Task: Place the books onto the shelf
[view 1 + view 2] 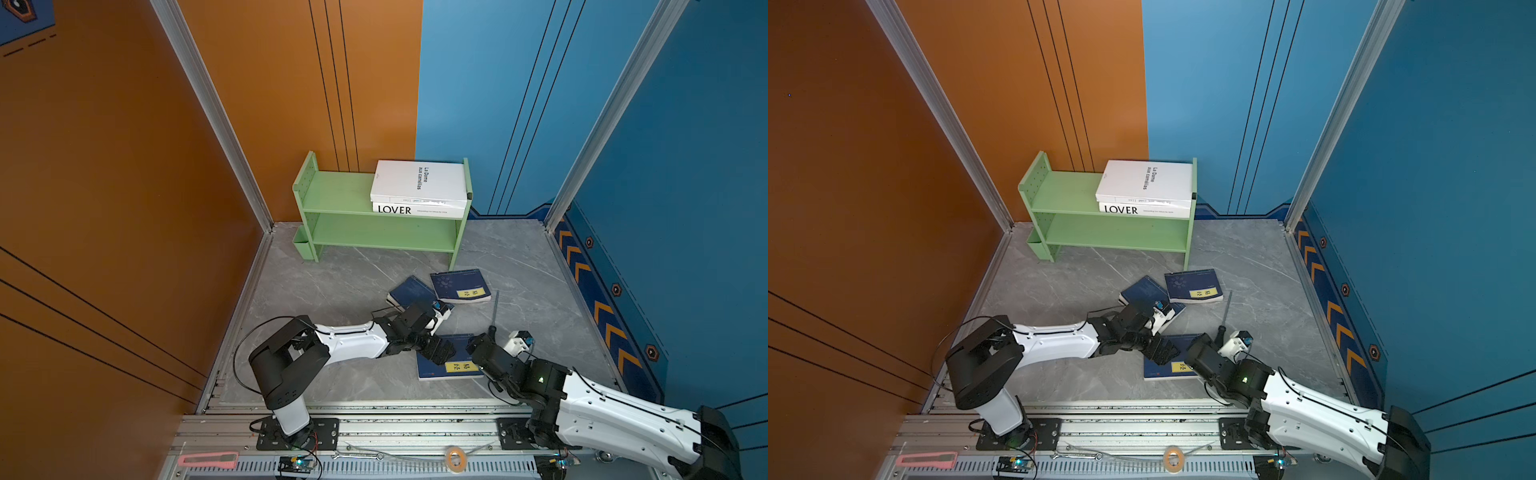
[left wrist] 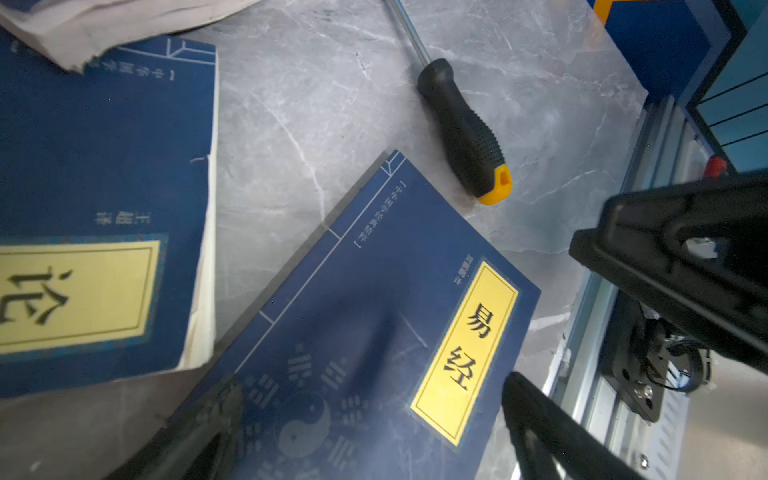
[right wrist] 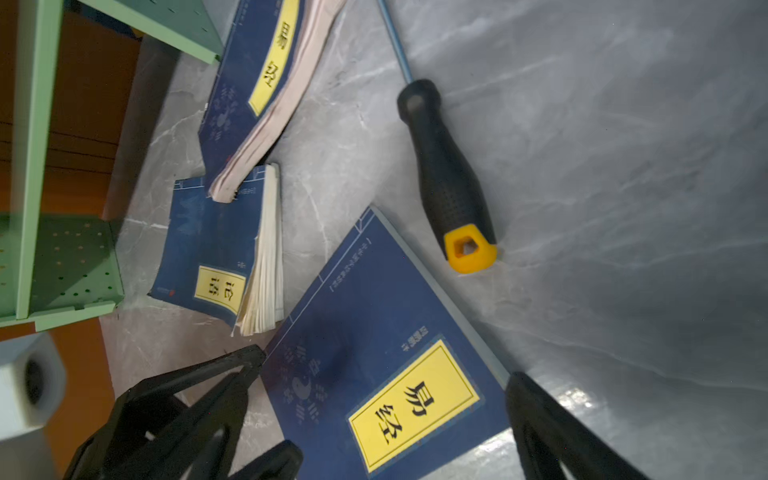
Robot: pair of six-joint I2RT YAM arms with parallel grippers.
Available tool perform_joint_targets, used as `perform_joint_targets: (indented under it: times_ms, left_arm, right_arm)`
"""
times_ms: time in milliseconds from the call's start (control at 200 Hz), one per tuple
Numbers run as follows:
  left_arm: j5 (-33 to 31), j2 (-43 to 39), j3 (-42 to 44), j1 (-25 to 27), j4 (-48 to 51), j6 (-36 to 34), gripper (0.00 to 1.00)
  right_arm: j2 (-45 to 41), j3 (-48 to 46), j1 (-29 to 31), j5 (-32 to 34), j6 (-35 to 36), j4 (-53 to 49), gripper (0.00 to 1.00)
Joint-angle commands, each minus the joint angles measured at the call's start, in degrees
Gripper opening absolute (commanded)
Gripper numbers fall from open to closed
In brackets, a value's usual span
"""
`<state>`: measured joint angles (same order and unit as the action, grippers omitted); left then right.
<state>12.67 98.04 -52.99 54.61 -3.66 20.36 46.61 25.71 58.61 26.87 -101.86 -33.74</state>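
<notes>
**Both grippers open over the near book**

The left gripper point(image 2: 370, 436) and right gripper point(image 3: 384, 374) are both gaping wide and gripping nothing, each hanging over the near book point(image 1: 440, 370), which is lying flat. Two more blue books point(image 1: 411, 291) are lying overlapped in front of the shelf point(image 1: 340, 195). Two white books point(image 1: 417, 180) are sitting stacked on its top tier. A screwdriver point(image 1: 494, 311) is lying beside the near book.

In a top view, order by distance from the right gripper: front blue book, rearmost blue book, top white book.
1. Front blue book, at the right gripper.
2. Rearmost blue book, mid-floor.
3. Top white book, on the shelf.
</notes>
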Motion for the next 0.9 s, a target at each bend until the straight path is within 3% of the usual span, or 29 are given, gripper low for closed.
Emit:
perform_joint_targets:
  times_ms: [0, 105, 476, 896]
  left_arm:
    - [-5.35, 0.16, 0.08, -0.09, -0.23, -0.37, 0.98]
    - [-8.52, -0.46, 1.37, -0.47, 0.74, 0.07, 0.98]
    - [-8.64, 0.56, 4.77, -2.99, 0.83, 1.95, 0.98]
    - [-6.64, -3.08, 10.54, -7.10, 1.86, 6.87, 1.00]
  right_arm:
    - [0.42, -1.50, 0.45, 0.57, -5.44, 3.44, 0.99]
    - [2.03, -2.42, 0.38, 0.27, -6.04, 5.53, 0.99]
    - [14.16, -3.41, -1.49, -3.97, -5.41, 18.53, 0.99]
    - [29.07, 4.23, -10.80, -11.59, 8.94, 30.56, 0.99]
